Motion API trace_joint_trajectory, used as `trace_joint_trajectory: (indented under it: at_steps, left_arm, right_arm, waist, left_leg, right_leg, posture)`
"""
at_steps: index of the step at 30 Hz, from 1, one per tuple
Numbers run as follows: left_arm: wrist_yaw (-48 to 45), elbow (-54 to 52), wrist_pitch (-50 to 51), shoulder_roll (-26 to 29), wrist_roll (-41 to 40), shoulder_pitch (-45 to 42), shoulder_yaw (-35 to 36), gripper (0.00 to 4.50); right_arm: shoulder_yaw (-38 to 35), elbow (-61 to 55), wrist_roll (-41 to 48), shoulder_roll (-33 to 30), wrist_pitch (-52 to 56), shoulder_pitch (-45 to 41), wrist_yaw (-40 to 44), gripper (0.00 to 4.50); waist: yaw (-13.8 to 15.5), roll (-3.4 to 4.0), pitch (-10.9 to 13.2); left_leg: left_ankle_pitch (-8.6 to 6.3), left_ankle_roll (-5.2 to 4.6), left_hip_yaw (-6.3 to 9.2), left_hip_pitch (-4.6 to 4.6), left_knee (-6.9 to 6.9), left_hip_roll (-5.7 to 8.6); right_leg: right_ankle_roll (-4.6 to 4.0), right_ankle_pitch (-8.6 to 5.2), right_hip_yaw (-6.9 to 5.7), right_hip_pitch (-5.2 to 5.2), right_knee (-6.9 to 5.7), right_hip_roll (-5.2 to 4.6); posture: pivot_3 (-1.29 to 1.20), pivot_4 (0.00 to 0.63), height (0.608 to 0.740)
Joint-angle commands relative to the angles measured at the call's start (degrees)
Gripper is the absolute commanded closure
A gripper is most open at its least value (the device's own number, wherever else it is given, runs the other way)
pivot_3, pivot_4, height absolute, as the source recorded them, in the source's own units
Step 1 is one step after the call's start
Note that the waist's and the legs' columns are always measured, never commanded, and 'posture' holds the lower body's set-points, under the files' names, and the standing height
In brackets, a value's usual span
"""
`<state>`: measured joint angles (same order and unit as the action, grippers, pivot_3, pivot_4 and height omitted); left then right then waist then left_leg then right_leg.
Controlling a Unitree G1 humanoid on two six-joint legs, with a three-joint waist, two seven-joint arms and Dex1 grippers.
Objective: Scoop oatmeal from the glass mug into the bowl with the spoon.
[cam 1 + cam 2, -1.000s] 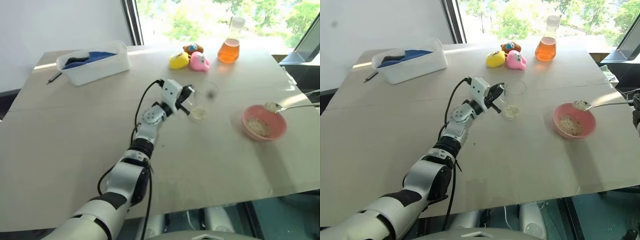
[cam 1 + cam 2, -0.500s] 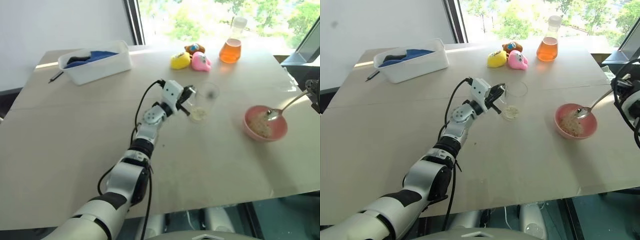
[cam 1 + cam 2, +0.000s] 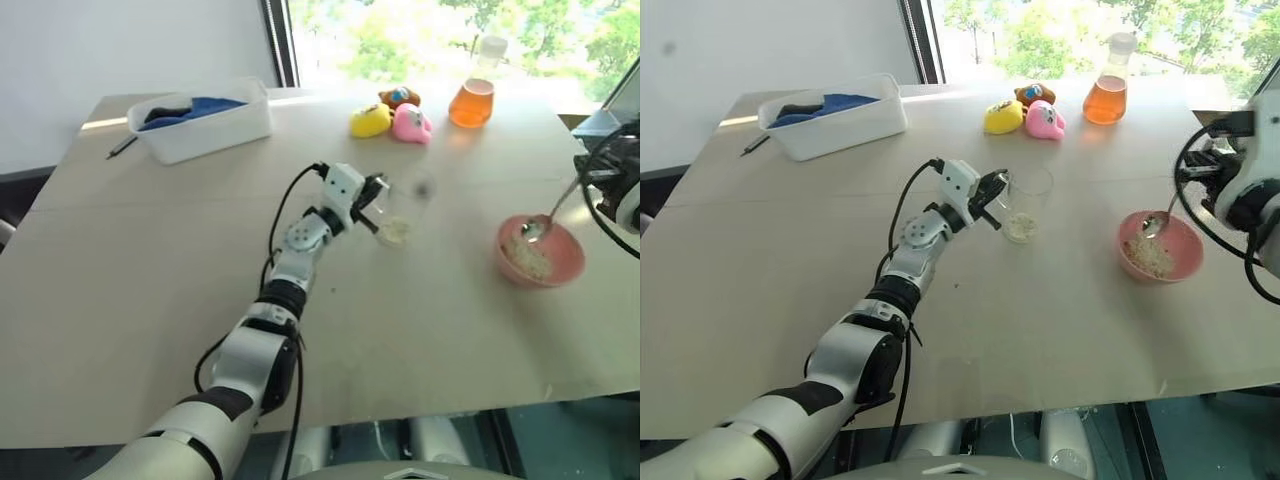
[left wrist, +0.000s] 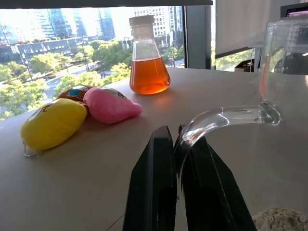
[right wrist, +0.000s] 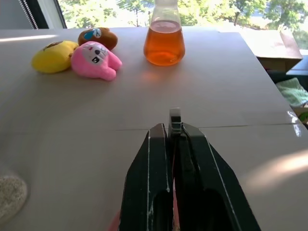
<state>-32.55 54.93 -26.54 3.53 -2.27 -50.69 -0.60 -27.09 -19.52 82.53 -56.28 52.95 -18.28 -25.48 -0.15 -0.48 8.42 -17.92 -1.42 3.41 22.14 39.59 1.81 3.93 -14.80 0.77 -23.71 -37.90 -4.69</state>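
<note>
The glass mug (image 3: 405, 205) stands mid-table with a clump of oatmeal (image 3: 396, 232) at its bottom. My left gripper (image 4: 175, 134) is shut on the mug's clear handle (image 4: 226, 118) from the left side. To the right sits the pink bowl (image 3: 560, 275) with oatmeal (image 3: 527, 260) in it. The silver spoon (image 3: 545, 222) has its tip down inside the bowl, its handle rising steeply to my right gripper (image 3: 590, 175). The right gripper (image 5: 172, 130) is shut on the end of the spoon handle (image 5: 175, 115).
A white tub (image 3: 200, 120) with blue cloth stands at the far left, a dark pen (image 3: 122, 147) beside it. Yellow (image 3: 371, 120), pink (image 3: 411, 123) and brown (image 3: 398, 97) toys and a flask of orange liquid (image 3: 474, 100) line the far edge.
My right gripper rolled and shifted left, tipping the spoon from level above the bowl's rim to tip-down inside the bowl. The oatmeal left the spoon. The left gripper and mug stayed put.
</note>
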Motion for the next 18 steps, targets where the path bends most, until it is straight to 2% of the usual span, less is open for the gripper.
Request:
trace_joint_trajectory:
  at_steps: [1, 5, 9, 18]
  left_arm:
    - [0.15, -1.91, -1.43, -0.12, -0.2, -0.64, -0.07, 4.43]
    - [0.38, -2.1, -1.36, -0.07, -0.19, -0.52, -0.1, 4.43]
    - [1.05, -3.43, -1.15, -0.22, -0.12, 0.51, -0.17, 4.43]
    - [2.29, -8.43, -0.02, 0.64, 0.2, 4.31, -0.31, 4.43]
  right_arm:
    - [-8.01, 3.17, 8.11, 4.01, -3.71, 0.05, -5.64, 4.5]
    - [-8.52, 4.45, 16.51, 9.78, -8.85, -4.43, -11.2, 4.5]
    - [-4.43, 5.08, 26.18, 17.04, -14.39, -13.0, -15.5, 4.5]
    - [5.54, 6.22, 27.55, 21.09, -13.48, -19.02, -14.53, 4.5]
  waist:
    - [-0.04, 0.01, 0.0]
    - [-0.73, 0.04, -0.01]
    - [-1.68, 0.09, -0.03]
    - [-1.96, 0.09, -0.03]
  left_leg:
    - [0.0, 0.0, -0.01, 0.0, -0.01, 0.01]
    - [0.0, 0.0, -0.06, -0.05, -0.02, 0.0]
    - [0.0, -0.01, -0.22, -0.18, -0.02, -0.05]
    - [0.0, -0.01, -0.13, -0.09, -0.03, -0.05]
  right_leg:
    - [0.0, 0.0, 0.02, -0.01, -0.01, -0.01]
    - [0.0, 0.0, 0.07, -0.01, -0.05, 0.0]
    - [0.06, 0.03, 0.24, -0.01, -0.14, 0.07]
    - [0.05, 0.03, 0.17, -0.01, -0.05, 0.02]
  posture:
    - [0.0, 0.15, 0.74]
    - [0.0, 0.15, 0.74]
    - [0.0, 0.15, 0.74]
    - [0.0, 0.15, 0.74]
